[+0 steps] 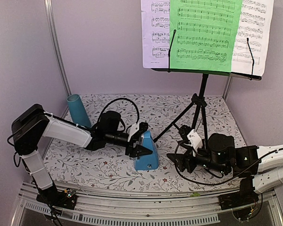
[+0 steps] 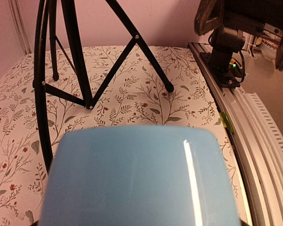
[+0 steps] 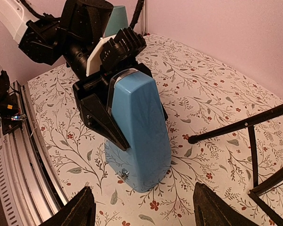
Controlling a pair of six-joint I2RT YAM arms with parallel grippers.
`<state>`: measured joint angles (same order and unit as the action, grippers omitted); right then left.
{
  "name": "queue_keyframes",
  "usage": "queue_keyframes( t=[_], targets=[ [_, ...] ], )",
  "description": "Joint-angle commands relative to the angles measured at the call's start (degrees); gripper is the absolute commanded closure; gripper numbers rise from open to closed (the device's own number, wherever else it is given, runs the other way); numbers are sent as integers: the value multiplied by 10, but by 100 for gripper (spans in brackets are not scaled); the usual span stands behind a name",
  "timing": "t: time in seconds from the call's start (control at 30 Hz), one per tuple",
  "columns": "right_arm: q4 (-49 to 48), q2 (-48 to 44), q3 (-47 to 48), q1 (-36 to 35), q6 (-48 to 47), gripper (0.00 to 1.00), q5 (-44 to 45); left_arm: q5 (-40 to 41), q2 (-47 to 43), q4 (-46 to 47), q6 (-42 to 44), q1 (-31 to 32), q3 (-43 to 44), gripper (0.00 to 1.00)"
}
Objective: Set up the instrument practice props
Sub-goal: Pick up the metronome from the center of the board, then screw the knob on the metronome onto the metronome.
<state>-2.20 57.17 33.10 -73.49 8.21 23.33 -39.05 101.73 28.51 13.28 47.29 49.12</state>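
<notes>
The small blue metronome (image 1: 146, 151) stands upright on the flowered tablecloth, near the centre. My left gripper (image 1: 137, 149) has its black fingers against its two sides, shut on it. In the left wrist view the metronome (image 2: 141, 179) fills the lower half and hides my own fingers. The right wrist view shows the metronome (image 3: 141, 127) with the left gripper (image 3: 144, 129) clamped around it. My right gripper (image 1: 175, 162) hovers open just right of it, fingertips (image 3: 85, 202) wide apart with nothing between them. The black music stand (image 1: 203, 89) stands at the back right, holding white and green sheet-music pages (image 1: 205, 33).
A teal cylinder cup (image 1: 79, 110) stands at the back left near the wall. The stand's tripod legs (image 2: 75, 52) spread over the cloth between the arms and the back wall. A metal rail (image 1: 146, 205) runs along the table's near edge.
</notes>
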Motion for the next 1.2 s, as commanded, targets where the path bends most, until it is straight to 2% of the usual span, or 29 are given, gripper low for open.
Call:
queue_keyframes(
  t=[0.0, 0.17, 0.27, 0.4, 0.43, 0.6, 0.77, 0.87, 0.97, 1.17],
  targets=[
    [-14, 10, 1, 1, 6, 27, 3, 3, -23, -6, -11, -2, 4, 100],
    [-36, 31, 8, 0, 0, 28, 27, 105, -146, 82, -33, 12, -73, 100],
    [-100, 52, 4, -9, -16, 28, 61, 209, -231, 89, -5, 42, -97, 100],
    [-245, 108, -1, -18, -73, 28, 117, 375, -312, 112, 45, 95, -108, 100],
    [-292, 127, 0, -20, -110, 28, 131, 409, -324, 117, 61, 111, -105, 100],
    [-548, 250, 4, -20, -252, 26, 174, 525, -349, 136, 160, 175, -76, 100],
    [-836, 372, 21, -20, -429, 19, 224, 561, -359, 136, 211, 196, -41, 100],
    [-956, 424, 45, -19, -533, 15, 245, 571, -363, 122, 218, 205, -21, 100],
    [-975, 449, 74, -19, -586, 14, 244, 585, -366, 110, 219, 209, -4, 100],
    [-972, 466, 105, -19, -607, 16, 232, 604, -367, 74, 206, 214, 32, 100]
  ],
)
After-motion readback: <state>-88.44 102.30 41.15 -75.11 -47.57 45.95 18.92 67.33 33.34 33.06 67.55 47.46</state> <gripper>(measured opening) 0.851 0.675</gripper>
